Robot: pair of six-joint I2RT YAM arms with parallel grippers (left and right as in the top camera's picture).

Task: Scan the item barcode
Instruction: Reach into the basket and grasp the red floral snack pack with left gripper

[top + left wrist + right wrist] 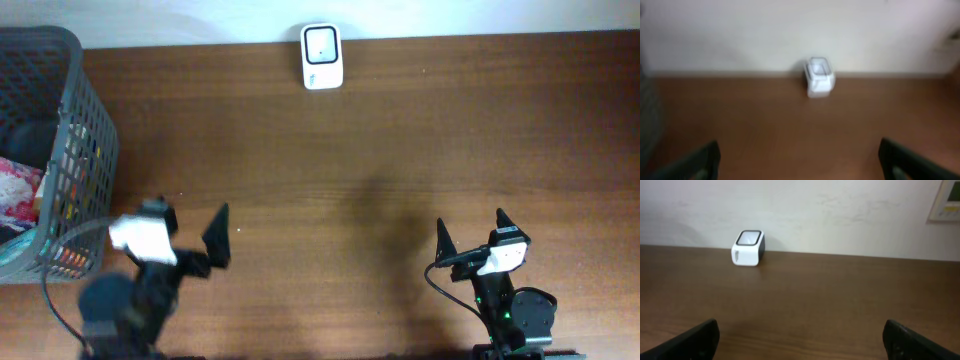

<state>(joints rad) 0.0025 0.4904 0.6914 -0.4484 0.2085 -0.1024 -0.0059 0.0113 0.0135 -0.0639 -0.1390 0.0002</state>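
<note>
Dark wood-grain desk (350, 150) fills the overhead view, meeting a pale wall (840, 215) along its far edge. At the far left corner stands a grey mesh basket (85, 120), partly cut off by the frame. Inside it lies a pink-and-white patterned packet (18, 190) among other goods that are too hidden to name; some colours show through the mesh.

Near the front edge, just right of the basket, the left gripper (190, 208) sits blurred, its jaws spread wide with nothing between them. In the left wrist view its dark fingers (700, 160) frame bare wood. Well apart, at the front right, the right gripper (470, 218) rests with its jaws equally wide and empty, and its fingers (695, 340) stand at the lower corners of its own view.

A small white barcode scanner (322, 56) with a pale, dark-rimmed window on top stands alone at the far edge of the desk, against the wall and roughly midway across. It appears blurred in the left wrist view (819, 77) and sharper in the right wrist view (748, 248).
</note>
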